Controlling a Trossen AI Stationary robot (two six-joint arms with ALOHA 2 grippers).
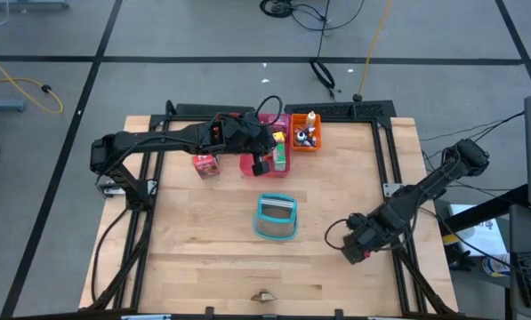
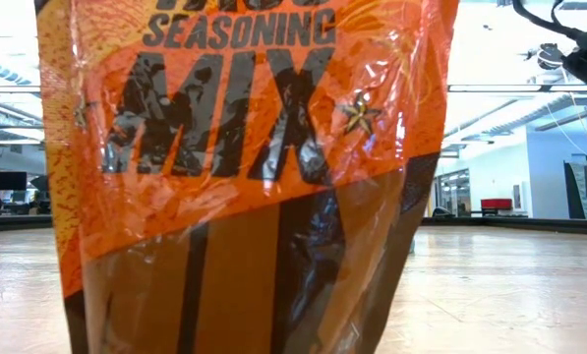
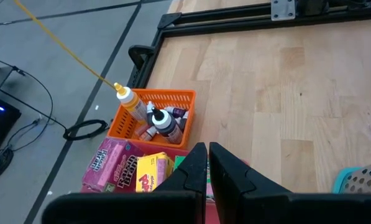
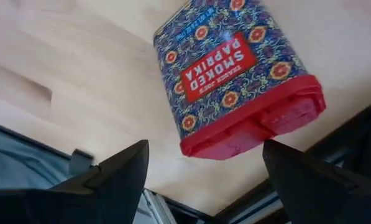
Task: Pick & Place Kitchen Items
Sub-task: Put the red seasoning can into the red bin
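Observation:
A blue patterned paprika tin (image 4: 235,74) with a red lid lies on its side on the wooden table. My right gripper (image 4: 204,180) is open just above it, one finger on each side and both clear of it. In the high view this gripper (image 1: 358,246) is near the table's right edge and covers most of the tin. My left gripper (image 3: 207,171) is shut and empty. It hangs above the pink tray (image 1: 252,167), which holds a pink carton (image 3: 110,165), a yellow carton (image 3: 151,174) and a green carton (image 1: 280,158).
An orange tray (image 3: 173,98) with small bottles stands beside the pink tray at the far edge. A red carton (image 1: 205,164) lies left of the pink tray. The teal basket (image 1: 276,218) sits mid-table. An orange seasoning packet (image 2: 244,177) at the near edge blocks the low view.

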